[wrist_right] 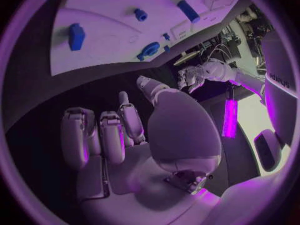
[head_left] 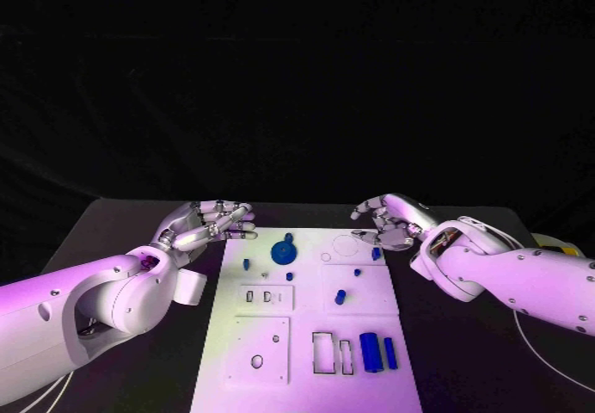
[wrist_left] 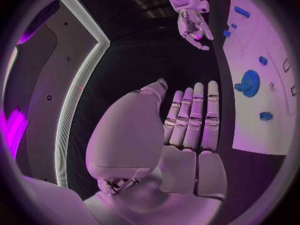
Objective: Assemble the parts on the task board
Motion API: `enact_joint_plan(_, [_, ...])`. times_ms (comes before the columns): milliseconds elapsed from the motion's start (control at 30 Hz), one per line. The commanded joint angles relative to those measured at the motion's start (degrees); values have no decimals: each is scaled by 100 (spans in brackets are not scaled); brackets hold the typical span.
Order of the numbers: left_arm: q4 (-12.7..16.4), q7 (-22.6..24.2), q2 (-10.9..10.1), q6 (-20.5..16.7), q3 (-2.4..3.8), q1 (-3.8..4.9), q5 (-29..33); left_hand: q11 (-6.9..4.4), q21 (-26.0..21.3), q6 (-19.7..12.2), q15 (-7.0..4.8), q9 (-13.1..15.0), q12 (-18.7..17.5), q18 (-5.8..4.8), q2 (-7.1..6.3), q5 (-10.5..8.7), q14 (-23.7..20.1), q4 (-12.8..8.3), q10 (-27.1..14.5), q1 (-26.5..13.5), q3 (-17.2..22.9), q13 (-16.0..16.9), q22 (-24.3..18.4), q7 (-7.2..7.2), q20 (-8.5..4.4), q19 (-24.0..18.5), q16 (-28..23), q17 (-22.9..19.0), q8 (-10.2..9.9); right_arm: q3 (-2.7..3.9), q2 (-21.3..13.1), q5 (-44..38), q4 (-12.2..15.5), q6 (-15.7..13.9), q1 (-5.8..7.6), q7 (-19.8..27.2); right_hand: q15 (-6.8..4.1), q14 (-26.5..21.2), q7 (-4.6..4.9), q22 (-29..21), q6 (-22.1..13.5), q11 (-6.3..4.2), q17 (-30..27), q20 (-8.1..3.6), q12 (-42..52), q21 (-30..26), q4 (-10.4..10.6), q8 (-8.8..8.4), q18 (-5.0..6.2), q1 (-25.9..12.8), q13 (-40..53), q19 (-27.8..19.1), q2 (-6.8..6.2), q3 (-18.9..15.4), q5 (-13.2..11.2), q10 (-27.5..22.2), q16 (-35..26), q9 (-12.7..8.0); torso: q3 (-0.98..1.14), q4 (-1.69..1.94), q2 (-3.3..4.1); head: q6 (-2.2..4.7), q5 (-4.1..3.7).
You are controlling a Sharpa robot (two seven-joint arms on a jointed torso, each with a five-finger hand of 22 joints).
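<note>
Apparently nothing is held: the left hand [head_left: 213, 221] and right hand [head_left: 387, 222] hover with fingers apart beside the task board [head_left: 297, 379]. On it the blue gear [head_left: 284, 252] looks light, rigid; its rim should be pinched.

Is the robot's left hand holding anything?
No, it is open: the left hand shows bare, straight fingers beside the task board.
</note>
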Motion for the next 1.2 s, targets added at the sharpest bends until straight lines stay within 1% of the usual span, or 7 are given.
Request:
enact_joint_plan(33, [-8, 25, 13, 139, 4, 7, 10, 7, -15, -21, 15, -5, -22, 116, 2, -38, -15, 7, 41, -44, 26, 4, -6, 66, 19, -4, -18, 6, -26, -1, -240, 380, 52, 397, 0, 641, 4, 582, 6, 811, 11, -7, 1441, 9, 21, 24, -44, -35, -44, 56, 28, 4, -33, -5, -37, 0, 29, -9, 23, -13, -13, -9, -54])
enact_joint_plan(133, [-22, 26, 20, 144, 4, 7, 10, 7, -15, -21, 15, -5, -22, 116, 2, -38, -15, 7, 41, -44, 26, 4, -6, 66, 19, -4, -18, 6, -26, -3, -416, 384, 57, 526, -12, 638, 7, 583, 16, 816, 4, 1, 1446, 10, 1, 27, -48, -48, -45, 44, 6, 8, -63, -26, -53, -18, 30, -12, 30, -4, -14, -26, -61])
enact_joint_plan(367, [-52, 25, 31, 149, 4, 6, 10, 7, -15, -21, 15, -5, -22, 116, 2, -38, -15, 7, 41, -44, 26, 4, -6, 66, 19, -4, -18, 6, -26, -9, -576, 276, -63, 823, -114, 511, 18, 586, 27, 817, -24, 12, 1458, 16, -22, 25, -53, -79, -45, 22, -18, 7, -108, -73, -91, -41, 33, -19, 25, -16, -4, -51, -48])
enact_joint_plan(533, [-61, 23, 42, 157, 4, 6, 10, 7, -15, -21, 15, -5, -22, 116, 2, -38, -15, 7, 41, -44, 26, 4, -6, 66, 19, -4, -18, 6, -26, -11, -484, 233, -262, 930, -235, 442, 24, 586, 34, 809, -51, 19, 1457, 21, -38, 14, -79, -104, -42, 54, -34, -2, -118, -82, -108, -58, 33, -24, 17, -9, -7, -69, -48])
enact_joint_plan(767, [-73, 19, 54, 158, 4, 6, 10, 7, -15, -21, 15, -5, -22, 116, 2, -38, -15, 7, 41, -44, 26, 4, -6, 66, 19, -4, -18, 6, -26, -12, -340, 215, -466, 1041, -363, 370, 29, 586, 44, 800, -82, 26, 1456, 25, -48, 4, -91, -129, -39, 72, -44, -10, -106, -82, -118, -69, 33, -30, 6, 14, -2, -100, -97])
enact_joint_plan(933, [-78, 17, 55, 158, 4, 6, 10, 7, -15, -21, 15, -5, -22, 116, 2, -38, -15, 7, 41, -44, 26, 4, -6, 66, 19, -4, -18, 6, -26, -13, -251, 194, -584, 1064, -450, 330, 35, 584, 52, 788, -109, 33, 1449, 29, -60, -10, -99, -149, -35, 80, -56, -22, -104, -87, -124, -83, 31, -36, 7, 11, 0, -122, -55])
enact_joint_plan(1200, [-83, 12, 52, 153, 4, 6, 10, 7, -23, -22, 18, -5, -38, 116, -5, -38, -29, 2, 46, -43, 34, 5, -14, 63, 23, -12, -32, 15, -31, -14, -167, 186, -642, 993, -493, 296, 41, 586, 59, 796, -127, 39, 1459, 34, -37, -4, -106, -167, -38, 97, -30, -16, -79, -79, -125, -60, 33, -39, 7, -3, -6, -137, -32])
